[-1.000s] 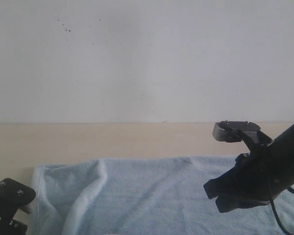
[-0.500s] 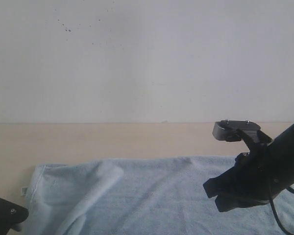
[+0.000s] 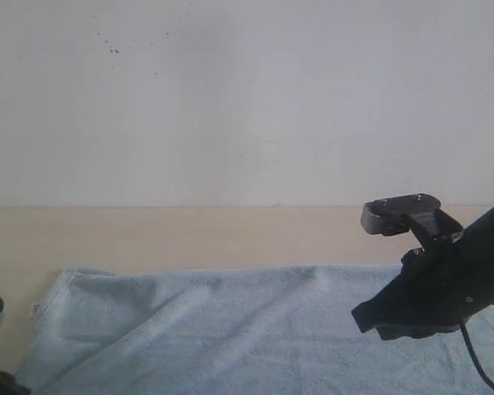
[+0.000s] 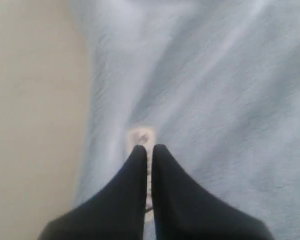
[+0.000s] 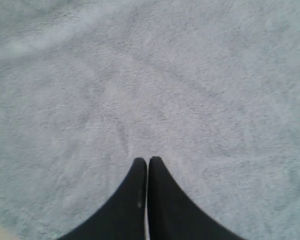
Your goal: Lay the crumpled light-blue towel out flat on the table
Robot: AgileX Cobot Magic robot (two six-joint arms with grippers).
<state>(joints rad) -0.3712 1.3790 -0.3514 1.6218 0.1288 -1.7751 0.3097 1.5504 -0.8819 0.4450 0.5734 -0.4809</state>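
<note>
The pale light-blue towel (image 3: 230, 329) lies spread wide over the near part of the beige table (image 3: 189, 234), with only soft ripples left in it. Its small white care tag (image 4: 141, 136) sits right at the tips of my left gripper (image 4: 146, 146), which is shut on the towel's edge, a pale strip of cloth showing between the fingers. That arm is almost out of the exterior view at the lower left. My right gripper (image 5: 148, 159) is shut with nothing visible between its fingers, hovering over the towel's right part (image 5: 190, 90), and it shows dark at the right (image 3: 364, 317).
A white wall (image 3: 247, 99) rises behind the table's far edge. A bare strip of tabletop runs between the wall and the towel, and bare table (image 4: 30, 100) also lies beside the towel's left edge.
The left arm has drawn down and left out of the exterior view, pulling the towel's left edge outward. The raised fold at the left has flattened. The right arm shifted slightly right.
</note>
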